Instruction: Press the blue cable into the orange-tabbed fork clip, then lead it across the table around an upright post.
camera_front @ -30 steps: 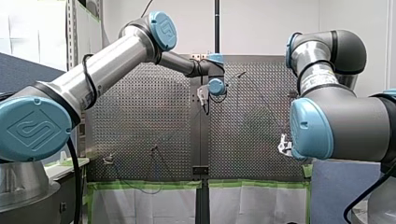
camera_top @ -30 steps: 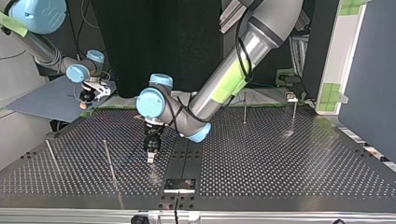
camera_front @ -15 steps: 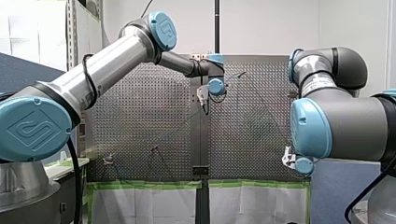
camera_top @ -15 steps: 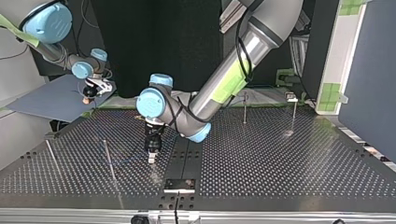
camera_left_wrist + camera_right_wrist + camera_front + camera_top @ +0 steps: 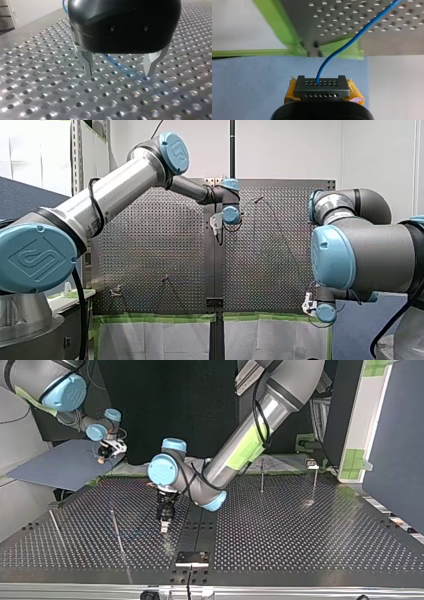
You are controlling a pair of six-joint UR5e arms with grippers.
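There, cable (image 5: 362,32) (blue) in right jaws

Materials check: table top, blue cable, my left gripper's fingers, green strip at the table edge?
Table: metal, probably aluminium or steel; grey satin sheen, glints on the hole rims.
Blue cable: smooth plastic-jacketed wire; bends in a soft curve.
Fingers of my left gripper: bare metal, bright and faceted.
Green strip: looks like matte adhesive tape.

One arm over the table (image 5: 300,530), one off it.
Left gripper (image 5: 117,73) points down, fingers (image 5: 87,62) apart; right gripper (image 5: 322,86) clamps cable (image 5: 319,72) beyond its edge.
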